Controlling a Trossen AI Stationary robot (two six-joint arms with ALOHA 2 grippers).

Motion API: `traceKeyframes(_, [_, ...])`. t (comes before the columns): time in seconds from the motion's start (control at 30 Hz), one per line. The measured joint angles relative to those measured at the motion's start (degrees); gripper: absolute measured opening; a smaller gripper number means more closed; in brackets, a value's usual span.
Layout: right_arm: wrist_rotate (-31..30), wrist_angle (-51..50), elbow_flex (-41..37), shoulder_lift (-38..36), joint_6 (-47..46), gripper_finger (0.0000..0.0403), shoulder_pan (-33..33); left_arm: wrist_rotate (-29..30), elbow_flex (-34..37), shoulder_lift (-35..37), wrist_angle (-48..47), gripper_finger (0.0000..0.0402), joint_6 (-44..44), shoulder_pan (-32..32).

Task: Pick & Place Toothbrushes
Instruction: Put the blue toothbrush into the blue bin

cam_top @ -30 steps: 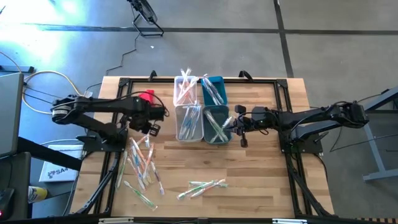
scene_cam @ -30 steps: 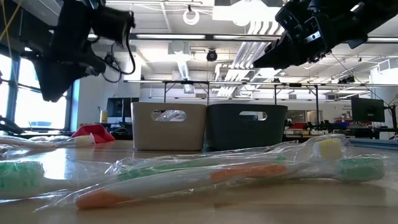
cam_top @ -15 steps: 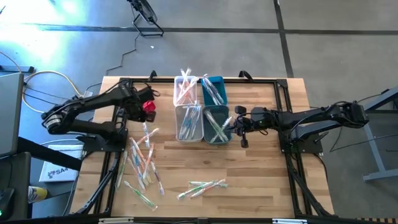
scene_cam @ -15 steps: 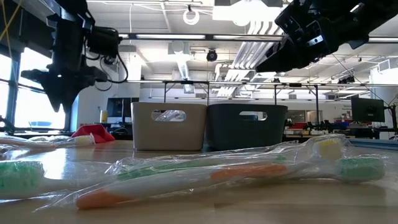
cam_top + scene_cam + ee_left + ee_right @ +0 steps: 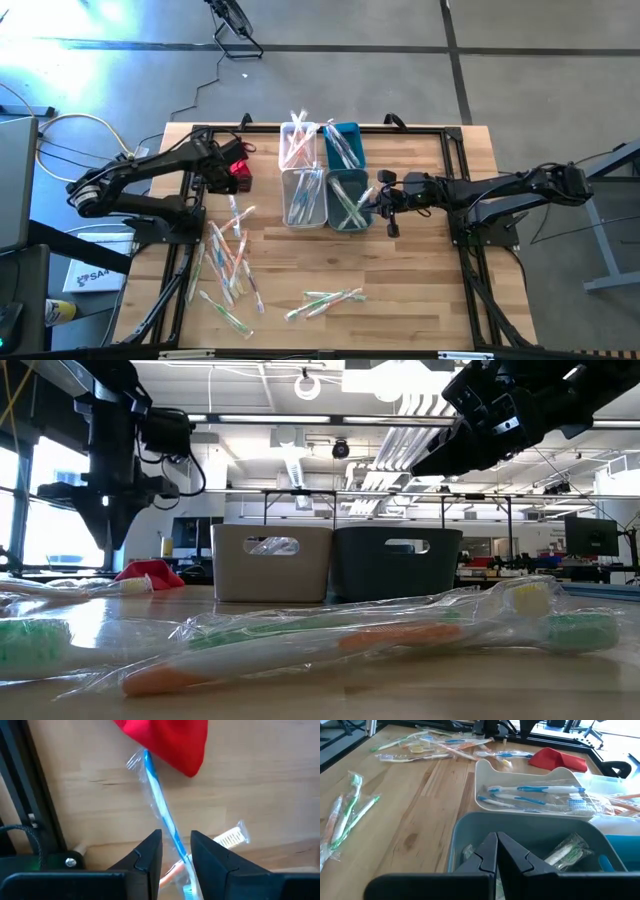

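Left gripper (image 5: 176,851), fingers parted astride the blue toothbrush (image 5: 159,800) at frame centre: lower squarely, pinch handle. Right gripper (image 5: 496,851) pressed together.

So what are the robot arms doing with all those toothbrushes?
They are sorting wrapped toothbrushes into the bins. The left gripper hangs over the table beside the red cloth, its fingers set around a blue toothbrush lying there. The right gripper is shut and empty, waiting above a teal bin. Many brushes are left on the table.
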State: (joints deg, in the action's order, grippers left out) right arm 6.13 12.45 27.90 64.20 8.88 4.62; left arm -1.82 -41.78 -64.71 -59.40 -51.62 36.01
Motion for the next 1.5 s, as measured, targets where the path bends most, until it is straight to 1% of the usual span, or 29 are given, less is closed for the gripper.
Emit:
traceKeyframes(0.2, [0.00, 0.02, 0.00, 0.00, 0.02, 0.0002, 0.01, 5.73, 0.00, -0.02, 1.38, 0.0100, 2.48, 0.00])
traceKeyframes(0.43, [0.00, 0.02, 0.00, 0.00, 0.02, 0.0002, 0.00, 5.83, 0.00, -0.07, 1.34, 0.0103, 3.35, -0.02])
traceKeyframes(0.53, [0.00, 0.02, 0.00, 0.00, 0.02, 0.0002, 0.02, 5.73, 0.00, -0.08, 1.35, 0.0124, 3.35, -0.02])
traceKeyframes(0.73, [0.00, 0.00, 0.00, 0.00, 0.02, 0.0002, 0.02, 6.62, 0.00, -1.49, 1.49, 0.0196, 3.11, -0.02])
traceKeyframes(0.83, [0.00, 0.00, 0.00, 0.00, 0.02, 0.0002, 0.01, 6.60, 0.00, -2.52, 2.40, 0.0211, 1.90, -0.02])
traceKeyframes(1.13, [0.00, -0.02, 0.00, 0.00, 0.02, 0.0002, 0.02, 6.42, 0.00, -7.82, 2.87, 0.0213, 1.64, -0.02])
traceKeyframes(1.27, [0.00, -0.06, 0.00, 0.00, 0.01, 0.0002, 0.02, 4.61, 0.07, -10.03, 3.47, 0.0213, 2.76, -0.02])
traceKeyframes(1.37, [0.00, -0.25, 0.00, 0.00, 0.00, 0.0002, 0.01, 2.34, 2.21, -10.49, 8.26, 0.0213, 4.32, -0.02])
traceKeyframes(1.5, [0.00, -0.61, 0.00, 0.00, -0.02, 0.0002, 0.01, 1.14, 6.61, -10.51, 14.50, 0.0213, 4.90, -0.02])
